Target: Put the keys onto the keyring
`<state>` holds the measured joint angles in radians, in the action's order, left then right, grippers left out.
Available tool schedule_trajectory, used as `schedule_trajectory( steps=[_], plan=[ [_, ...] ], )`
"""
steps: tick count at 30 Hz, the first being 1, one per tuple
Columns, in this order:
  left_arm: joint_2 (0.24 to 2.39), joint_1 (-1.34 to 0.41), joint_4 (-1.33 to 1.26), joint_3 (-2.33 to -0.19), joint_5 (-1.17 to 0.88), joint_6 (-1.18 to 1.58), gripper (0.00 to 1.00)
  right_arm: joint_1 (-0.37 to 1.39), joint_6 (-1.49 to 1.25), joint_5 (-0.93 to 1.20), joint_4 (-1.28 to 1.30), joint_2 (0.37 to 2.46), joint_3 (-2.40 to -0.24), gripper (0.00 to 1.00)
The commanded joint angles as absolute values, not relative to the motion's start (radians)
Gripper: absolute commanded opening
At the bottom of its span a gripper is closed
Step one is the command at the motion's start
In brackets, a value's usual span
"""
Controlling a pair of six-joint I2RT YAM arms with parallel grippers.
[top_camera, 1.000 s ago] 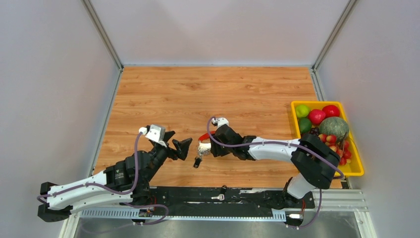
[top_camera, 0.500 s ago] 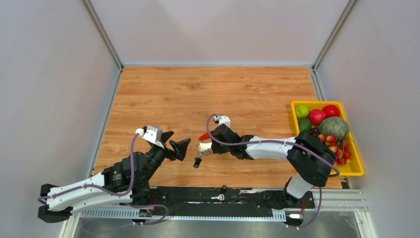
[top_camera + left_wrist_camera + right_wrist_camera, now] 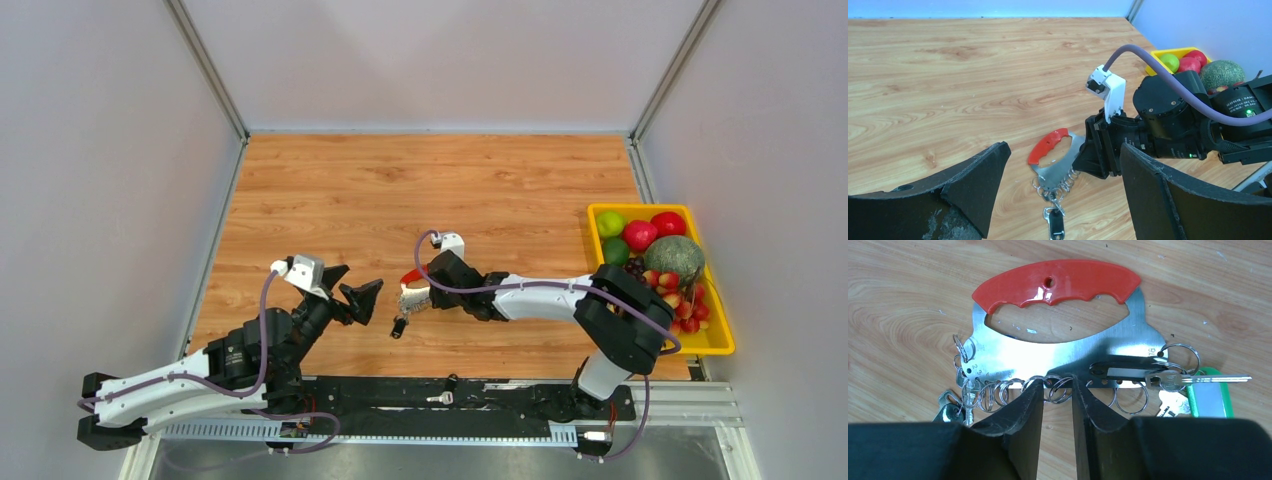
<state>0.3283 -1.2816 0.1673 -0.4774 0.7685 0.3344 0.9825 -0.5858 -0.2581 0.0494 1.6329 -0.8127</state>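
Note:
The keyring (image 3: 1048, 357) is a silver plate with a red handle (image 3: 1058, 280) and a row of split rings, lying mid-table (image 3: 412, 283). My right gripper (image 3: 1057, 385) stands at the plate's ringed edge with its jaws narrowed to a small gap and two rings between the tips. Keys hang on it: one with a black tag (image 3: 948, 412) at the left end, one with a green tag (image 3: 1208, 397) at the right. My left gripper (image 3: 358, 287) hovers wide open just left of the keyring (image 3: 1048, 145), holding nothing. A loose silver key (image 3: 440, 398) lies on the near rail.
A yellow tray (image 3: 722, 343) full of fruit stands at the right edge of the table. The right arm (image 3: 1168, 125) fills the space right of the keyring. White walls enclose the table on three sides.
The right gripper's jaws have narrowed around the rings, and it has shifted slightly away from the near rail. The left gripper has drifted a little left, still open.

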Motion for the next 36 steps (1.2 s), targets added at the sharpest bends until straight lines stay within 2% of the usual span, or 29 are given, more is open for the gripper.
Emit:
schedule_trajectory(
  steps=[1, 5, 14, 18, 21, 29, 33, 36],
  plan=[
    [0.324, -1.283, 0.157, -0.475, 0.768, 0.316, 0.92, 0.995, -0.591, -0.297, 0.049, 1.638, -0.842, 0.3],
    [0.324, -1.282, 0.158, -0.476, 0.77, 0.318, 0.92, 0.998, -0.589, -0.319, 0.062, 1.628, -0.835, 0.29],
    [0.327, -1.283, 0.155, -0.477, 0.769, 0.316, 0.92, 1.0, -0.576, -0.342, 0.08, 1.607, -0.831, 0.19],
    [0.328, -1.283, 0.156, -0.479, 0.768, 0.315, 0.92, 0.999, -0.562, -0.355, 0.083, 1.608, -0.831, 0.12],
    [0.329, -1.283, 0.16, -0.479, 0.769, 0.316, 0.92, 1.0, -0.553, -0.356, 0.084, 1.606, -0.827, 0.0],
    [0.325, -1.284, 0.163, -0.496, 0.74, 0.329, 0.92, 1.032, -0.431, -0.345, 0.095, 1.479, -0.81, 0.0],
    [0.292, -1.282, 0.16, -0.515, 0.675, 0.341, 0.91, 1.039, -0.325, -0.228, 0.113, 1.341, -0.803, 0.0],
    [0.348, -1.283, 0.153, -0.539, 0.583, 0.333, 0.9, 1.039, -0.232, -0.115, 0.146, 1.229, -0.817, 0.0]
  ],
)
